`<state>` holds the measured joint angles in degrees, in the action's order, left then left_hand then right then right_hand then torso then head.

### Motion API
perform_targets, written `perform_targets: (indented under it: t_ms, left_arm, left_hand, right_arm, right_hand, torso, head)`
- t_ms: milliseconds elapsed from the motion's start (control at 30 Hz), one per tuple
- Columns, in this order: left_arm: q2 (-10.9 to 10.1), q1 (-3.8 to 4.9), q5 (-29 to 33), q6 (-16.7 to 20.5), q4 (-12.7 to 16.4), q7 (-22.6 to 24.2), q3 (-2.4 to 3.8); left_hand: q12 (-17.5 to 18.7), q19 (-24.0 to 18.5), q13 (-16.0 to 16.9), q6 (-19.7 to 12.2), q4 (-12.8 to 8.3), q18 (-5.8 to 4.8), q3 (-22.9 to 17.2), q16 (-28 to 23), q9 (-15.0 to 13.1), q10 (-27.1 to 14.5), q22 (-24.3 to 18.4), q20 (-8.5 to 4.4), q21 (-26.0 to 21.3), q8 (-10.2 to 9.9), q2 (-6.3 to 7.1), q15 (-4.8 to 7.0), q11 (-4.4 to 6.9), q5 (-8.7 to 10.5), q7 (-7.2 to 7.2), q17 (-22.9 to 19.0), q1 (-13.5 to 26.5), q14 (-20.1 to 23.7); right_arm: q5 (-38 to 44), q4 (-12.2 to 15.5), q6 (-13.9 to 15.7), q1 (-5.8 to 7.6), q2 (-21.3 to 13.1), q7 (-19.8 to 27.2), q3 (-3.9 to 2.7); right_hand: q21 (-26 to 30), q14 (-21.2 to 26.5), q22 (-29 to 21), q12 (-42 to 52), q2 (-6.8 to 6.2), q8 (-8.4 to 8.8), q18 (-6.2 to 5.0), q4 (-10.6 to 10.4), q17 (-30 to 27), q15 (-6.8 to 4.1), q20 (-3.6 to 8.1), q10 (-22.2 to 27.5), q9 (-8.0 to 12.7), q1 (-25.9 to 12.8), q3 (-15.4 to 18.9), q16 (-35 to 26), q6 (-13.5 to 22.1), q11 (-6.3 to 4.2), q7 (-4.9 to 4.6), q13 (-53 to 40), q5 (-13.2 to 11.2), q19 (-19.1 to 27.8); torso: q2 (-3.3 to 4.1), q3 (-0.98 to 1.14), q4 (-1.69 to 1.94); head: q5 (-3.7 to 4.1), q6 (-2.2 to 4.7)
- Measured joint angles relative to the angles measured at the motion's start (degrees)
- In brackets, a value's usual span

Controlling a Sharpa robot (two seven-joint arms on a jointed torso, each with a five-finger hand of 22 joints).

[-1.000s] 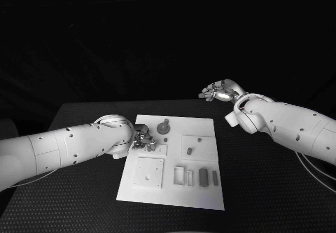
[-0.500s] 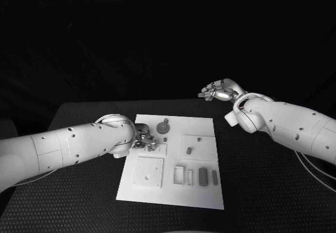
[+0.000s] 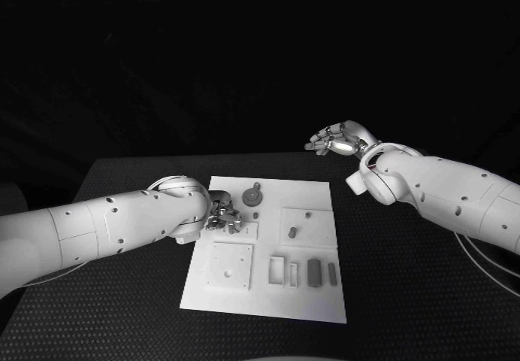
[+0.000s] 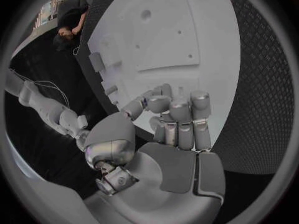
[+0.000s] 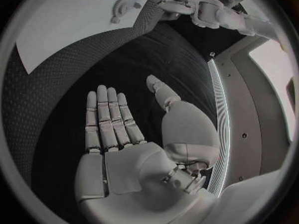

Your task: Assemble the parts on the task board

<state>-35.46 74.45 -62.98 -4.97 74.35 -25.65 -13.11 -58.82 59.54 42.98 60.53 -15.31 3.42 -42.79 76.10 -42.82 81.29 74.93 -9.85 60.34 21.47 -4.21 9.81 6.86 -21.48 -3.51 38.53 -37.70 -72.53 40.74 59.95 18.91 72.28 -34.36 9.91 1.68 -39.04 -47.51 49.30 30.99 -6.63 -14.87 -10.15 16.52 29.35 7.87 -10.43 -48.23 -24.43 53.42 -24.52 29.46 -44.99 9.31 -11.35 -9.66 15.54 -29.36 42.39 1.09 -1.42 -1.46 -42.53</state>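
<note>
Left hand (image 3: 222, 216) sits low at the left edge of the task board (image 3: 314, 192), fingers curled tight together; from the left wrist view I cannot tell whether a part is pinched inside them or they are closed on nothing. Nearest me on the board are a raised square plate (image 3: 230, 266) and two empty open trays, with a thick block and a slim bar lying beside them. Mid-board, another square block (image 3: 306, 227) carries a small peg. Farther back, a round gear-like part (image 3: 252, 198) stands close beside the left hand. Farthest off, right hand (image 3: 340, 141) hangs beyond the board's far corner, flat and spread, holding nothing. I judge the assembly partly done, the small block under the left hand likely the current work.
</note>
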Motion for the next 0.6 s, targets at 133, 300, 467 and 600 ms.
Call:
perform_targets:
  t_ms: [133, 300, 467, 600]
  left_arm:
    - [0.1, -0.04, -0.4, 0.0, -0.1, 0.0, 0.0]
    - [0.1, -0.08, -0.7, 0.0, -0.1, 0.1, 0.0]
    - [0.1, -0.09, -1.0, 0.0, 0.0, 0.1, 0.0]
    - [0.1, -0.1, -1.4, -0.1, 0.1, 0.1, 0.01]
  left_hand:
    - [-0.4, -0.1, -0.3, 0.1, 0.1, 0.0, 0.0, 0.5, -0.4, 0.1, 0.0, -0.07, 0.3, 0.7, 0.03, -0.16, 0.12, -1.79, -0.06, -0.1, 0.0, -0.4]
    - [-0.7, -0.1, -0.6, 0.1, 0.1, -0.01, -0.1, 0.9, -0.8, 0.2, 0.0, -0.07, 0.4, 1.3, 0.06, -0.15, 0.23, -4.41, -0.07, -0.3, -0.1, -0.6]
    - [-0.8, -0.1, -0.7, 0.1, -0.1, -0.02, -0.2, 0.9, -0.9, 0.2, 0.0, -0.07, 0.4, 1.3, 0.07, -0.02, 0.23, -4.76, -0.07, -0.3, -0.1, -0.8]
    - [-0.8, -0.1, -0.7, 0.1, -0.2, -0.02, -0.3, 0.9, -1.0, 0.2, 0.0, -0.07, 0.4, 1.7, 0.07, -0.1, 0.22, -4.98, -0.07, -0.3, -0.1, -0.9]
  right_arm:
    - [0.0, 0.0, 0.0, 0.0, 0.0, 0.0, 0.0]
    - [0.0, 0.0, -0.1, 0.0, 0.0, 0.0, 0.0]
    - [0.0, 0.0, -0.1, 0.0, 0.0, 0.0, 0.0]
    - [0.0, 0.0, -0.1, 0.0, 0.0, 0.0, 0.0]
  right_hand:
    - [0.0, 0.0, 0.0, 0.0, 0.0, 0.0, 0.0, 0.0, -0.1, 0.0, 0.0, 0.0, 0.0, 0.0, 0.0, 0.0, 0.0, 0.0, 0.0, 0.1, 0.2, 0.0]
    - [0.0, 0.2, 0.0, 0.0, 0.0, 0.0, 0.0, 0.0, -0.1, 0.15, 0.0, 0.0, 0.1, 0.0, 0.0, 0.0, 0.0, 0.0, 0.0, 0.1, 0.2, 0.0]
    - [0.0, 0.2, 0.0, 0.0, 0.0, 0.0, 0.0, 0.0, -0.1, 0.16, 0.01, 0.0, 0.1, 0.0, 0.0, 0.0, 0.0, 0.0, 0.0, 0.2, 0.3, 0.0]
    - [0.0, 0.2, 0.0, 0.0, 0.0, 0.0, 0.0, 0.0, -0.2, 0.16, 0.01, 0.0, 0.1, 0.0, 0.0, 0.0, 0.0, 0.0, 0.0, 0.2, 0.4, 0.0]
  torso:
    - [0.0, -0.01, -0.01]
    - [0.0, -0.01, 0.0]
    - [-0.01, -0.04, 0.01]
    - [-0.01, -0.04, 0.02]
  head:
    - [-0.02, -0.07]
    - [-0.06, -0.13]
    - [-0.09, -0.16]
    - [-0.1, -0.18]
